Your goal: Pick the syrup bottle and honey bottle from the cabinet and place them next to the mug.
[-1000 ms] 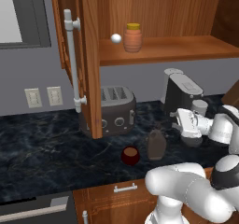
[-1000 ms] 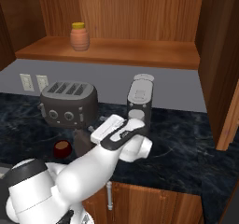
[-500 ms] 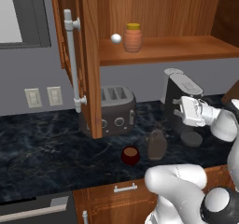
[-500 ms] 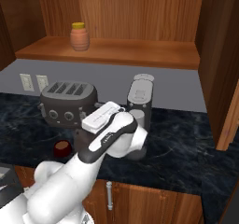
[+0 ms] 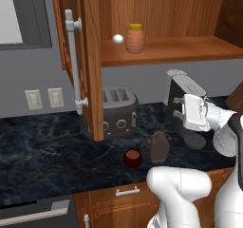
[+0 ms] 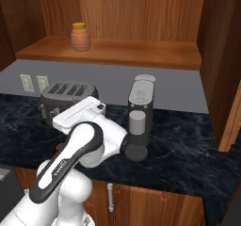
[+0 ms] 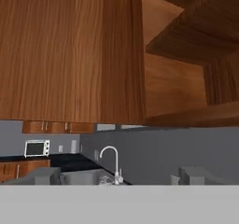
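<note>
We see the honey bottle (image 5: 135, 38) on the cabinet (image 5: 190, 49) shelf, upper centre; syrup bottle (image 5: 159, 146) just right of the mug (image 5: 132, 158) on the table (image 5: 42, 151).

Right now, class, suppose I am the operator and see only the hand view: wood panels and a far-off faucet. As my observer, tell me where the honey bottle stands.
Observer: The honey bottle stands upright on the cabinet shelf, beside a small white ball.
Operator: And the syrup bottle?
Observer: The syrup bottle is down on the counter, close beside the mug.
Operator: Where is my gripper?
Observer: The gripper is open and empty, in front of the coffee machine, below shelf height.
</note>
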### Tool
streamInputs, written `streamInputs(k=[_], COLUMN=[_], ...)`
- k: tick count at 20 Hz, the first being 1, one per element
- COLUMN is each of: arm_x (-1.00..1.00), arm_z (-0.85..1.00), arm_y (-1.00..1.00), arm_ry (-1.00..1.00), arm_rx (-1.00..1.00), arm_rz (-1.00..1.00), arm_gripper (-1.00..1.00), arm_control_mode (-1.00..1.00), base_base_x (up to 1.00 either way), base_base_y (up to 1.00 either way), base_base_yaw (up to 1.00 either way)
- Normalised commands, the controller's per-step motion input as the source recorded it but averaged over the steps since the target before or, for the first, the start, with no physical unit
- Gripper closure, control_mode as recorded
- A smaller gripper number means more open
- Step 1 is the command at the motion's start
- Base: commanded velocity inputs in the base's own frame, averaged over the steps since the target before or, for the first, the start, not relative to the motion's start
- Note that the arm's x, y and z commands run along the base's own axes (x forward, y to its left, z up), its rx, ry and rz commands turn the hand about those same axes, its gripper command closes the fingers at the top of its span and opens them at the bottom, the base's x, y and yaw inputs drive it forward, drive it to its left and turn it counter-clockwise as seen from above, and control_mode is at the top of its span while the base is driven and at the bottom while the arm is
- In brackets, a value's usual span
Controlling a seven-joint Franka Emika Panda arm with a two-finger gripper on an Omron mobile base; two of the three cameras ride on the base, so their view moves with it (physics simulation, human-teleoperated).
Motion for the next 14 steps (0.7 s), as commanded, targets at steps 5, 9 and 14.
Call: streamInputs(k=[5, 9, 14], arm_x=[-0.52, -0.23, -0.33], arm_z=[0.74, 0.76, 0.73], arm_y=[0.69, 0.51, 0.36], arm_ry=[0.0, 0.0, 0.02], arm_rx=[0.0, 0.01, 0.03], arm_rz=[-0.14, -0.19, -0.23], arm_gripper=[-1.0, -1.0, -1.0], arm_control_mode=[-1.0, -1.0, -1.0], base_base_x=[0.0, 0.0, 0.0], base_base_y=[0.0, 0.0, 0.0], base_base_yaw=[0.0, 0.0, 0.0])
